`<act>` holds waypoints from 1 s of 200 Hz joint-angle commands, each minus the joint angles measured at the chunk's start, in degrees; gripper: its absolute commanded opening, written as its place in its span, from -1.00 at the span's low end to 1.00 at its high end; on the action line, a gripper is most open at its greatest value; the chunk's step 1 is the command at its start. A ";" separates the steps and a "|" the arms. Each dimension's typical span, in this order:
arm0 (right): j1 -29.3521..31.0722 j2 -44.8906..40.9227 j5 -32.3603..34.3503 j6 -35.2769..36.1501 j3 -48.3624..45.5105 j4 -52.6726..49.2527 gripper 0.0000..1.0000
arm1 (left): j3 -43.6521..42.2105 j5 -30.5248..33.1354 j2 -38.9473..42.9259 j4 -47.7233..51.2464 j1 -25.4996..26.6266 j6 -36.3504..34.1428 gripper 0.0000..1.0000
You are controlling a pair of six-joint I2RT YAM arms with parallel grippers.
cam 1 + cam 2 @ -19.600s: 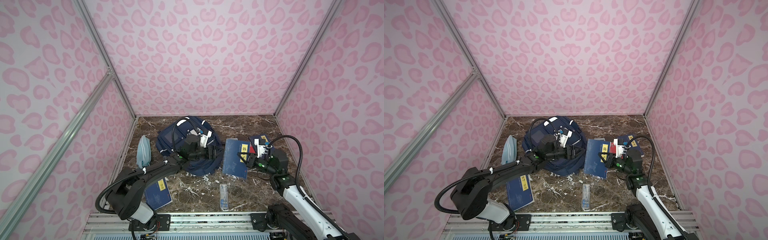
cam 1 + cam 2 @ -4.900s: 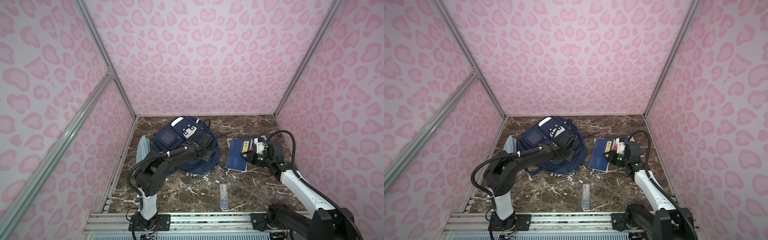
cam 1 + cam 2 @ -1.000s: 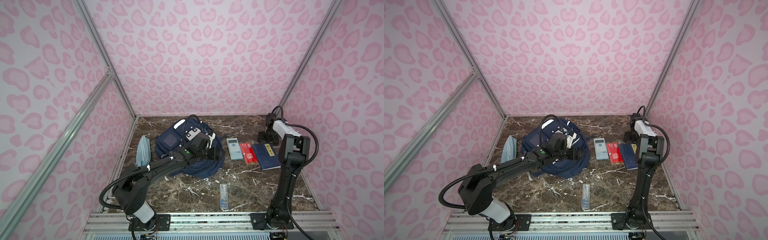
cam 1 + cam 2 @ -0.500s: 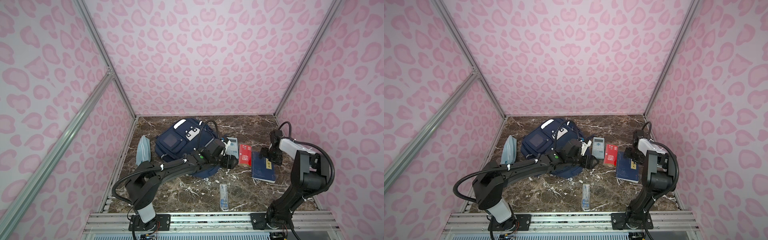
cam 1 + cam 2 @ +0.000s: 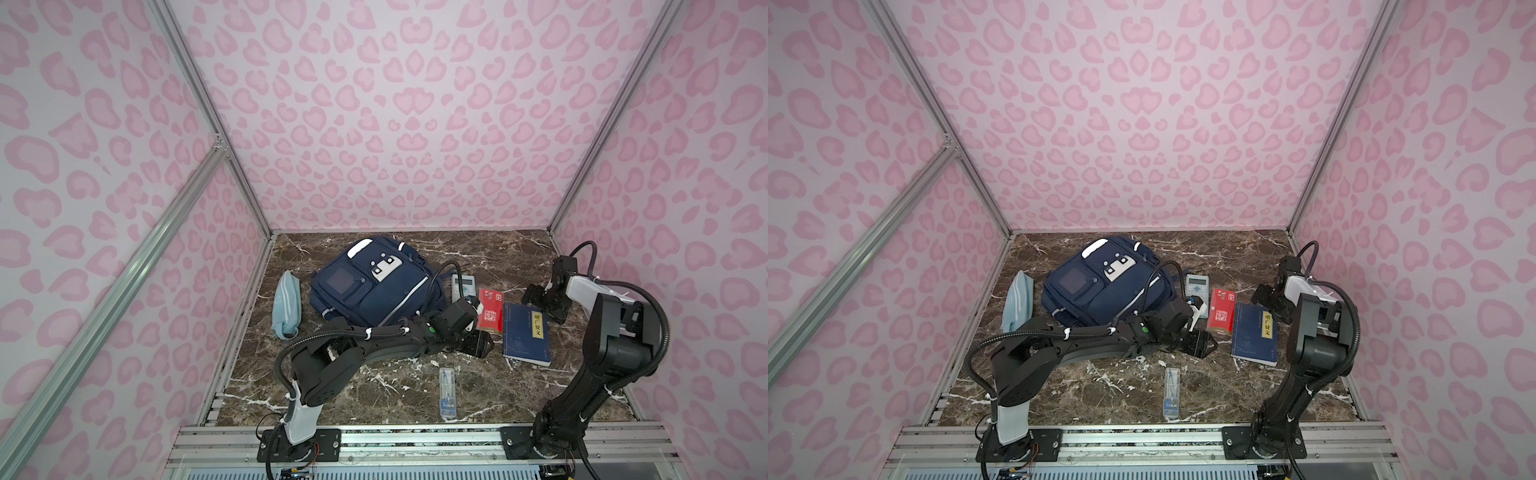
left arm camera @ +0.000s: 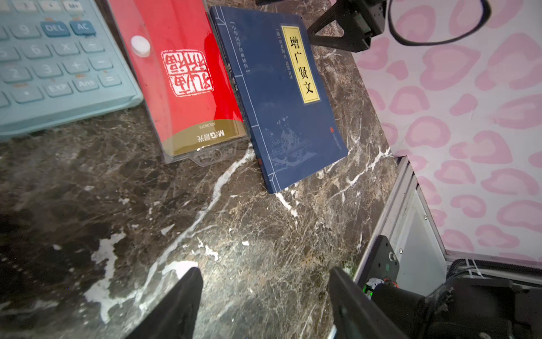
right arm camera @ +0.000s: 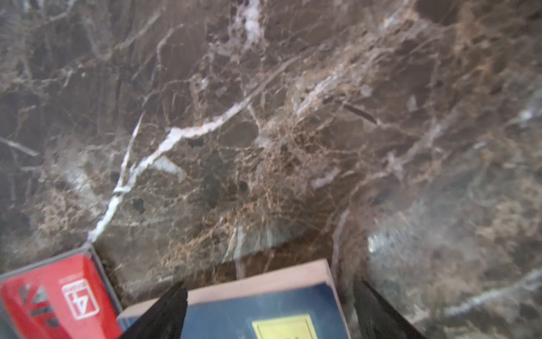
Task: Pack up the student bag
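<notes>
The left gripper [image 6: 264, 274] has swung off the student bag [image 5: 374, 291] to hover low over the table [image 5: 374, 386] just right of it, by the red packet's [image 5: 490, 309] near end. Its fingers are well apart and empty. Farther right of the bag, the right gripper [image 5: 542, 303] has come down astride the blue book's [image 5: 525, 338] far edge, spread wide, not clamped, so a pickup looks next. The bag lies flat at the back, and the second book once in front of it is gone, probably packed.
</notes>
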State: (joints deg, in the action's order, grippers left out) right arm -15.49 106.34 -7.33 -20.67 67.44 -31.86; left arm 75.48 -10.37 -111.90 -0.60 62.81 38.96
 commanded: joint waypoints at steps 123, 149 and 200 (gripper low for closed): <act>6.08 -12.71 6.70 -1.42 -17.32 -4.96 0.66 | 6.45 -1.07 -8.04 1.62 0.82 0.88 0.50; 3.55 -16.87 3.14 -2.97 -19.60 -2.11 0.85 | 6.37 -4.52 -9.86 -2.07 0.96 3.37 0.46; 1.10 -26.74 -1.80 -5.02 -28.50 4.00 0.83 | 8.72 -5.03 -11.43 -2.74 2.58 3.39 0.39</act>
State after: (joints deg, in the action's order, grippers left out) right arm -13.65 82.65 -6.68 -24.43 42.02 -30.70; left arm 83.55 -12.67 -121.93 -0.05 65.23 40.82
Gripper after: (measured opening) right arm 0.922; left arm 0.697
